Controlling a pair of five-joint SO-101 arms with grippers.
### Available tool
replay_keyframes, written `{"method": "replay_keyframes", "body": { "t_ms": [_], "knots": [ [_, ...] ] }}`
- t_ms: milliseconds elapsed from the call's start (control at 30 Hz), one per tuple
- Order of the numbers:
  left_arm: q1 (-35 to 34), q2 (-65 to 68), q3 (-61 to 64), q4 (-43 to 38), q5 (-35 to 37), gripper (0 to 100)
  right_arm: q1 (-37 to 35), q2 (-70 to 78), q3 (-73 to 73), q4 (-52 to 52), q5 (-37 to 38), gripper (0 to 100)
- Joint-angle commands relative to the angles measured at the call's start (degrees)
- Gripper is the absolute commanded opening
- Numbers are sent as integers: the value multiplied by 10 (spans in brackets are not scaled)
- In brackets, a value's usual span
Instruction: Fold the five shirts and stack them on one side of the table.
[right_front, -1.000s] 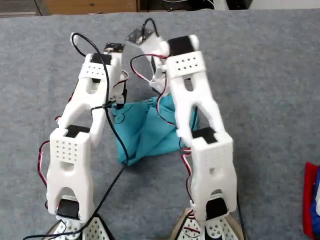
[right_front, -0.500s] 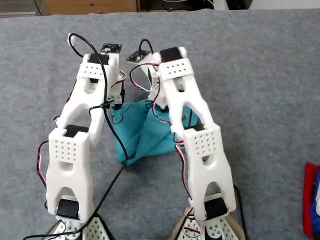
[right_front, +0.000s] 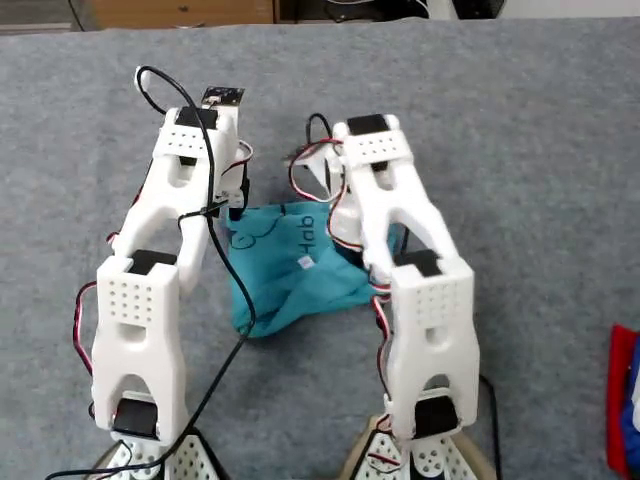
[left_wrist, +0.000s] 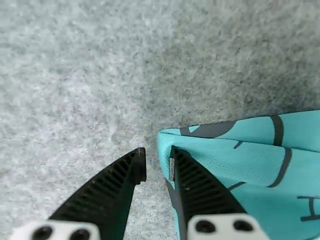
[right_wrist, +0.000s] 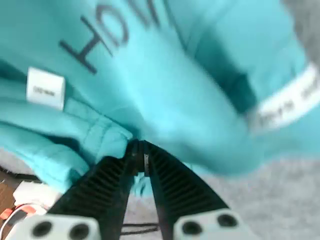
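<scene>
**A:** What is on the table (right_front: 540, 150) as you look down on it?

**B:** Grey covering runs right across it. One teal shirt (right_front: 290, 275) lies crumpled near the middle, between your two arms. The left arm (right_front: 165, 230) stands beside one edge of it. The right arm (right_front: 400, 230) lies over the opposite edge, so you cannot trace that side of the cloth from above. At the table's right border a red and blue pile (right_front: 625, 400) is cut off, and you cannot tell what it is.

**A:** And the grippers?

**B:** Your left gripper (left_wrist: 157, 163) sits at a corner of the shirt with its jaws parted by a narrow gap. One finger (left_wrist: 195, 190) lies over the teal cloth and the other is over the grey. The hem runs into the gap, and nothing looks pinched. Your right gripper (right_wrist: 138, 151) has its jaws pressed together on a fold of the shirt. Cloth crowds the tips, so it is hard to make out how much fabric is caught.

**A:** Anything smaller?

**B:** A black cable (right_front: 249, 322) crosses the side of the shirt nearest the left arm. A white tag (right_front: 304, 263) lies on the cloth beside dark lettering (right_front: 305, 235), which is partly folded under.
</scene>
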Motion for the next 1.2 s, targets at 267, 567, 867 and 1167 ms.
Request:
{"method": "replay_keyframes", "body": {
  "t_ms": [267,567,867,1167],
  "knots": [
    [-6,-7,-1,-5,-2,89,90,-116,26,10,87,16],
    [-6,-7,0,-3,-2,89,14,-160,28,9,80,19],
    [-6,-7,1,-2,0,89,-72,-135,29,-92,25,19],
    [-7,-7,1,-6,-1,89,-71,-88,25,-6,29,19]
  ]
}}
